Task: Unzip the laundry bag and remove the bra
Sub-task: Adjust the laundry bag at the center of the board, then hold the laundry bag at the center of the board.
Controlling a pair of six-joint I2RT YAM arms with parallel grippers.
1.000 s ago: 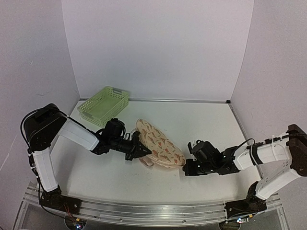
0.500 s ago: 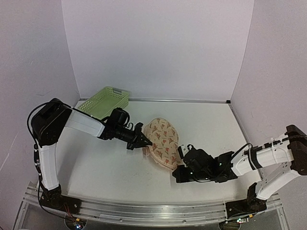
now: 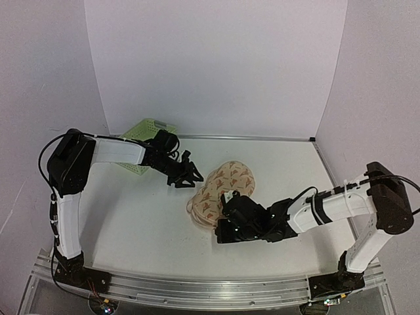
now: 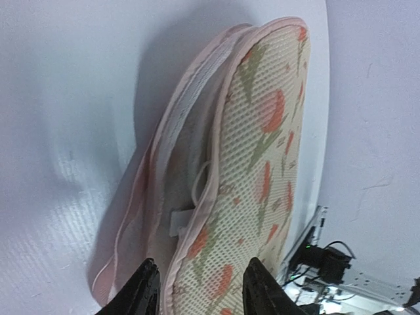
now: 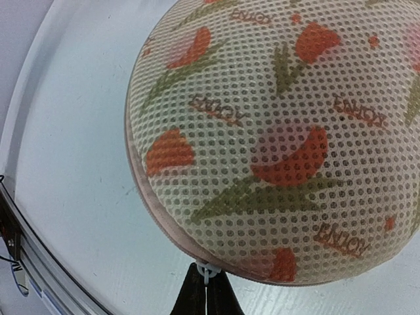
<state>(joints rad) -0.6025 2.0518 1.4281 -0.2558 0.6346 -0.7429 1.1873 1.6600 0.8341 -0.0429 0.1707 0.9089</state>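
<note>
Letting go, the left pincer (image 3: 186, 173) has backed off, open, toward the half-hidden green basket (image 3: 152, 125), while the right pincer (image 3: 222, 233), clamped on the zip pull (image 5: 207, 272), slid left. The laundry bag (image 3: 224, 189) lies mid-surface (image 3: 131, 216), well away from the edges, its seam gaping and its contents unclear.

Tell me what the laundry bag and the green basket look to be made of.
The laundry bag looks like a soft, matt mesh fabric: an even grid of small holes covers its printed shell, and the shell bulges in a padded way. It is probably synthetic, though the fibre cannot be told. The basket is a light green lattice with a stiff, straight rim, most likely moulded plastic.
</note>
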